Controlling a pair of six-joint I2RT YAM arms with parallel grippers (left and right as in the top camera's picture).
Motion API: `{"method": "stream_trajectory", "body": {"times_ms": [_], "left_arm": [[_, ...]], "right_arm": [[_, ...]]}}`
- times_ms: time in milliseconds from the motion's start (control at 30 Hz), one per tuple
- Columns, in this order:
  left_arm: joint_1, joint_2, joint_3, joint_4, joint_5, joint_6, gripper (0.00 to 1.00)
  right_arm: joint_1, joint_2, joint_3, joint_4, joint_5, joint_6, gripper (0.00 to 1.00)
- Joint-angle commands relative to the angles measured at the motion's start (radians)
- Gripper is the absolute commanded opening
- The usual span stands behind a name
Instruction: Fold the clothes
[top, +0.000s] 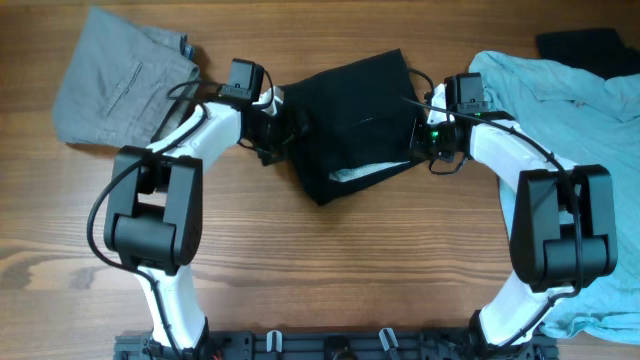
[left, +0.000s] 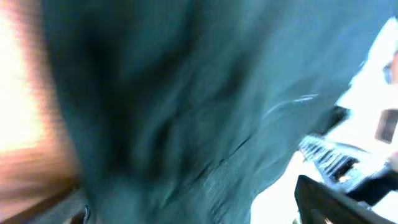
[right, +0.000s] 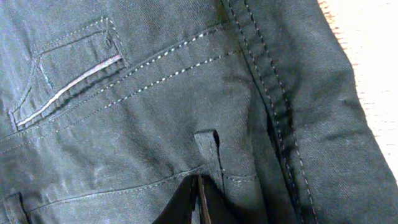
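Brown wooden table (top: 330, 270) carries folded grey fabric shorts (top: 120, 85) far left, part-folded black fabric shorts (top: 350, 120) centre, light blue T-shirt (top: 570, 100) sprawled right.

Count from overhead view. Black shorts (top: 355, 110): 1. Grey shorts (top: 120, 85): 1. Light blue T-shirt (top: 590, 110): 1. Dark cloth (top: 585, 45) at far right edge: 1, kind unclear. Fabric items total: 4. Arms: 2, left arm (top: 190, 135) and right arm (top: 510, 145). Table (top: 330, 260): 1.

Plain black shorts (top: 350, 110); grey shorts (top: 120, 85); light-blue T-shirt (top: 570, 100).
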Motion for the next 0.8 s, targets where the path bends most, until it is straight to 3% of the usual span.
{"method": "stream_trajectory", "body": {"times_ms": [0,100,200,233,367,467,567,700,767], "left_arm": [[-0.052,0.141,-0.069,0.122,0.024,-0.051,0.94],[-0.106,0.19,-0.069,0.222,0.018,-0.066,0.85],[-0.147,0.204,-0.069,0.234,-0.097,-0.065,0.47],[-0.151,0.204,-0.069,0.234,-0.113,-0.053,0.27],[-0.142,0.188,-0.056,0.168,-0.111,0.08,0.06],[-0.087,0.079,0.042,-0.078,-0.108,0.166,0.04],[0.011,-0.085,0.27,-0.337,-0.108,0.248,0.04],[0.153,-0.216,0.509,-0.345,-0.108,0.233,0.04],[0.221,-0.222,0.571,-0.2,-0.109,0.196,0.04]], "right_arm": [[0.003,0.047,-0.004,-0.014,0.001,-0.013,0.08],[0.003,0.047,-0.004,-0.015,0.001,-0.011,0.08],[0.003,0.047,-0.004,-0.023,-0.007,-0.01,0.08],[0.003,0.047,-0.004,-0.028,-0.024,-0.01,0.07],[0.002,0.04,-0.001,-0.069,-0.183,-0.01,0.04],[0.0,-0.032,0.006,-0.133,-0.193,-0.065,0.04],[-0.026,-0.145,0.006,-0.132,-0.191,-0.089,0.06],[-0.043,-0.222,0.006,-0.128,-0.191,-0.087,0.05],[-0.043,-0.222,0.006,-0.129,-0.191,-0.06,0.05]]}}
